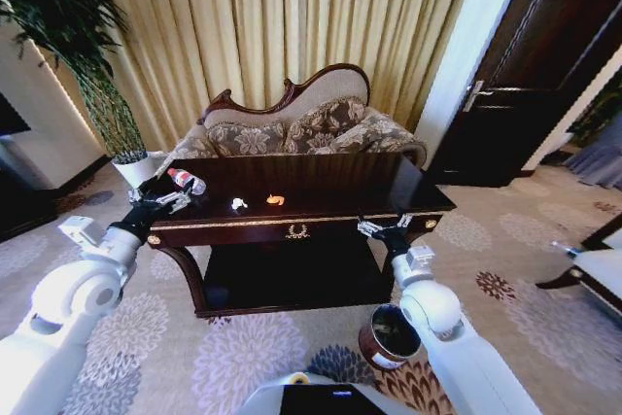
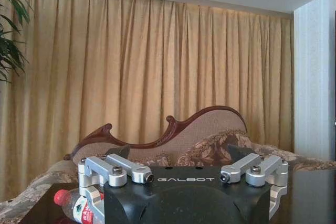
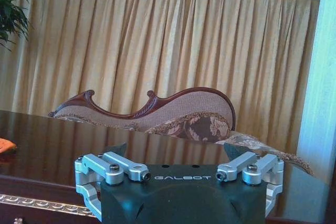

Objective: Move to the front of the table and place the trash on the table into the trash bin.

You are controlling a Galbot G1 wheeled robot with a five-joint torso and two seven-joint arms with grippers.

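Trash still on table, both arms raised at its front edge

Head view: I see the table (image 1: 321,177) straight ahead, sofa behind. My left gripper (image 1: 165,203) sits at the left corner, just beside the bottle (image 1: 185,181); a white scrap (image 1: 238,204) and an orange scrap (image 1: 276,200) lie mid-table. My right gripper (image 1: 381,228) waits at the front edge, above the trash bin (image 1: 389,335) on the carpet.

Left wrist view: fingers spread wide, holding nothing, bottle beside one finger, not lined up for a grasp.

Right wrist view: jaws wide and empty, orange scrap well off.
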